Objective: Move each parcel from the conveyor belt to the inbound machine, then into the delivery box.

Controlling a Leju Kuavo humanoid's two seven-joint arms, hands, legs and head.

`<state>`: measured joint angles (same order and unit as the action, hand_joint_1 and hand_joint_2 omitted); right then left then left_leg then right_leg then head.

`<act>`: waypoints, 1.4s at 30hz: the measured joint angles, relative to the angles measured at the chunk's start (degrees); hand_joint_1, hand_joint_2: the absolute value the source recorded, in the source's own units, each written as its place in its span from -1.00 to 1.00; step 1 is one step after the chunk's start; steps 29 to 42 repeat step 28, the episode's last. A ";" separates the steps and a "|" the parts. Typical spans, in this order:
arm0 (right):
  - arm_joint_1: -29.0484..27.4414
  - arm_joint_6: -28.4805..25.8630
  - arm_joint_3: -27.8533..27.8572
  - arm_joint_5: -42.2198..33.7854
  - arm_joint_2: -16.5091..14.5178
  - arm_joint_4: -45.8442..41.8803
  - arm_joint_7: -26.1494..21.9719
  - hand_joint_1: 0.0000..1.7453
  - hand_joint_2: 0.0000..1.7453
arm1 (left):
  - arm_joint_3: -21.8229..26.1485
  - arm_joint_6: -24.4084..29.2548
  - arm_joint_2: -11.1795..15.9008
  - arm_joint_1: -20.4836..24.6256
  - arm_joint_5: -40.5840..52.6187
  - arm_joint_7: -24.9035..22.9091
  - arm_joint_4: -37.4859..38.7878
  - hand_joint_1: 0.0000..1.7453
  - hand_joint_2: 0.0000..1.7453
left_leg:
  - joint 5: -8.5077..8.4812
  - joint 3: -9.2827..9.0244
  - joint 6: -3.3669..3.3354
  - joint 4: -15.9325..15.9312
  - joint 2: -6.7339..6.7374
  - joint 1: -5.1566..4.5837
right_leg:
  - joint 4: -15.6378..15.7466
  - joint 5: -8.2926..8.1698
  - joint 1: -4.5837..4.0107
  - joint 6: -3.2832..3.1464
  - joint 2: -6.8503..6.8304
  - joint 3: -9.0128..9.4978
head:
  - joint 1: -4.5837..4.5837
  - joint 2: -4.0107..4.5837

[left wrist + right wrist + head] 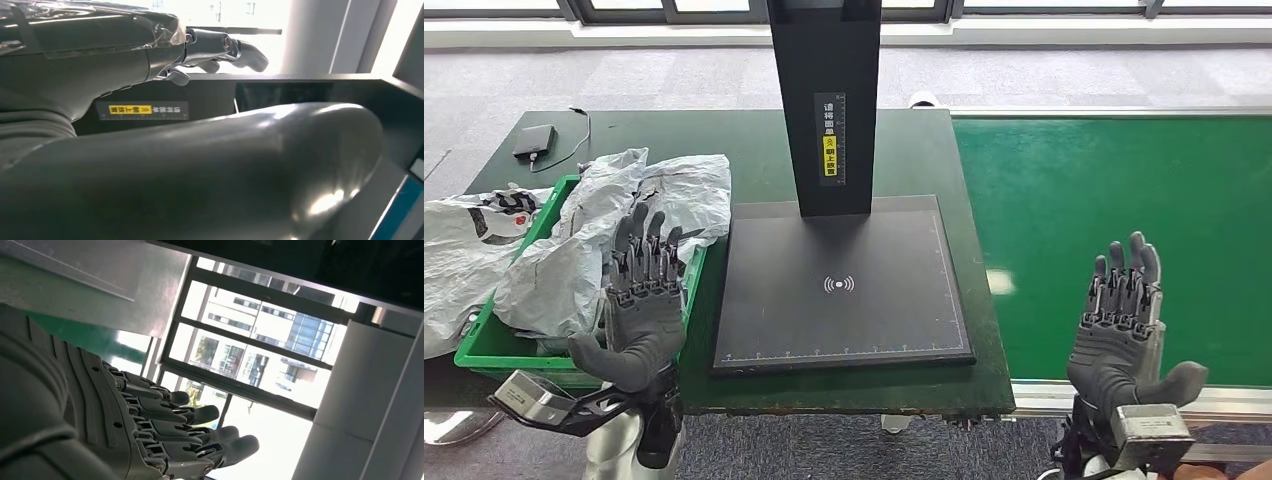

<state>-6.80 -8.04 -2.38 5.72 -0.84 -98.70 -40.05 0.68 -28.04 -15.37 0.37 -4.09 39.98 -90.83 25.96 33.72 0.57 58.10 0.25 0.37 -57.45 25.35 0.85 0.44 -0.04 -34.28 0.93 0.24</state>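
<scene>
Crumpled grey parcels (604, 235) fill the green delivery box (486, 345) at the table's left edge. The left hand (642, 300) hovers over the box's right rim, released. The right hand (1124, 320), also released, hangs over the bare conveyor belt (1074, 190). The black inbound machine (839, 290) sits between them, and a black power bank (534, 141) lies at the table's far left corner.

Parcel-sorting station in an office-like hall, green conveyor belt (1114, 230) beside a dark green table (724, 135), black scanning machine (839, 285) with upright post, green crate (499, 345) of grey mailer bags (659, 190), grey carpet tiles, large windows facing buildings.
</scene>
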 joint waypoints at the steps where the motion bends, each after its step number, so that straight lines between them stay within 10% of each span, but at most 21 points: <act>1: -0.12 0.03 0.01 0.07 -0.07 0.01 -0.01 -1.00 -1.00 | 0.00 0.00 -0.01 0.03 0.11 0.00 0.27 -1.00 -1.00 | 0.00 0.00 0.00 0.00 0.00 0.00 | 0.00 0.00 0.00 0.00 0.00 0.00 | 0.00 0.01; 42: -0.28 0.23 0.08 0.22 -0.69 0.32 -0.01 -1.00 -1.00 | -0.22 0.66 -0.02 0.96 -1.37 0.00 6.01 -1.00 -1.00 | 0.00 0.00 0.00 0.00 0.01 0.00 | 0.00 -0.01 0.00 0.00 0.00 -0.01 | 0.01 0.01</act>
